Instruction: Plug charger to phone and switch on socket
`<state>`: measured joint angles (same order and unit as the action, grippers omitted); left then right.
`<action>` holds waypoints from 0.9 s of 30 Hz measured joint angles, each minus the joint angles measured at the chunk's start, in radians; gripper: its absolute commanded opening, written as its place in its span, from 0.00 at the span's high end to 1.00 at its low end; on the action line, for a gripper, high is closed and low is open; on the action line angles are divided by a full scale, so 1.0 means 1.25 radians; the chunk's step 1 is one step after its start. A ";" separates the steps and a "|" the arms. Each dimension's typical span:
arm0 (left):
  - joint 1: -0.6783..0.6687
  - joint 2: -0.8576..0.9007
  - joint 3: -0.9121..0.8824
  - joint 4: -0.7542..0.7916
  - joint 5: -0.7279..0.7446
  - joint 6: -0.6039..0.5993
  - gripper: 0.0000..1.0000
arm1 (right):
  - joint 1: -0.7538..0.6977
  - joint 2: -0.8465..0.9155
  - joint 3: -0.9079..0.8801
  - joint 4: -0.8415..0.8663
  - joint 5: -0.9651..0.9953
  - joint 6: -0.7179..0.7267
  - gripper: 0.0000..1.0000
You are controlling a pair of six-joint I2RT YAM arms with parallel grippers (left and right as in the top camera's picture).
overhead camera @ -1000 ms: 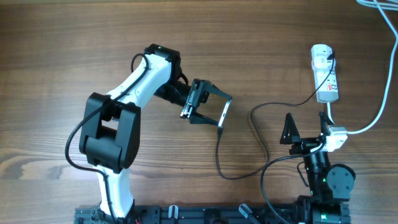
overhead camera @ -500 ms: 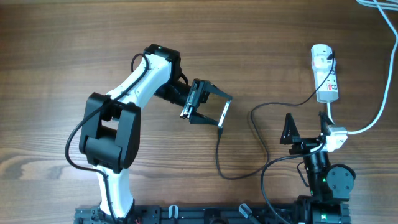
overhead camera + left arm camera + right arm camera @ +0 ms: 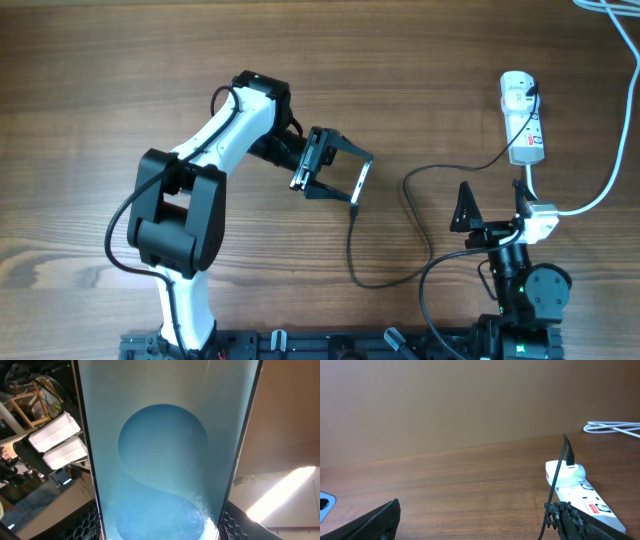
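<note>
Left jaws partly open, clamped on the phone across its width. From overhead it's held edge-on, off the table, near the middle. In the left wrist view the teal-blue screen fills the frame, with the ribbed pads pressing on both long edges.

The charger cable meets the phone's lower end. Can't tell whether the tip is seated. From there it loops down and right, then runs up to the white plug in the socket.

Right jaws spread wide, holding nothing and touching nothing. They sit low on the right side, pointing at the socket, which lies just ahead of them on the table. In the right wrist view the socket is beside the right-hand finger, with the black cable crossing in front.
</note>
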<state>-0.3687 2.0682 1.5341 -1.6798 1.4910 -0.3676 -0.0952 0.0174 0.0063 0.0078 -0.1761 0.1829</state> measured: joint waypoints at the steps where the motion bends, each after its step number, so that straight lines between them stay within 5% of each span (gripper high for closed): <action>1: 0.000 0.000 0.000 0.000 0.000 0.000 0.94 | 0.000 0.000 0.000 0.000 0.000 0.000 0.00; 18: 0.000 0.000 0.000 0.005 -0.002 0.002 0.96 | 0.000 0.000 0.000 0.000 0.000 0.000 0.00; 27: 0.000 -0.002 -0.002 0.193 -0.113 0.009 0.96 | 0.000 0.000 0.000 0.000 0.000 0.000 0.00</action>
<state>-0.3687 2.0659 1.5318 -1.4380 1.3499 -0.3565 -0.0952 0.0174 0.0063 0.0078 -0.1761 0.1829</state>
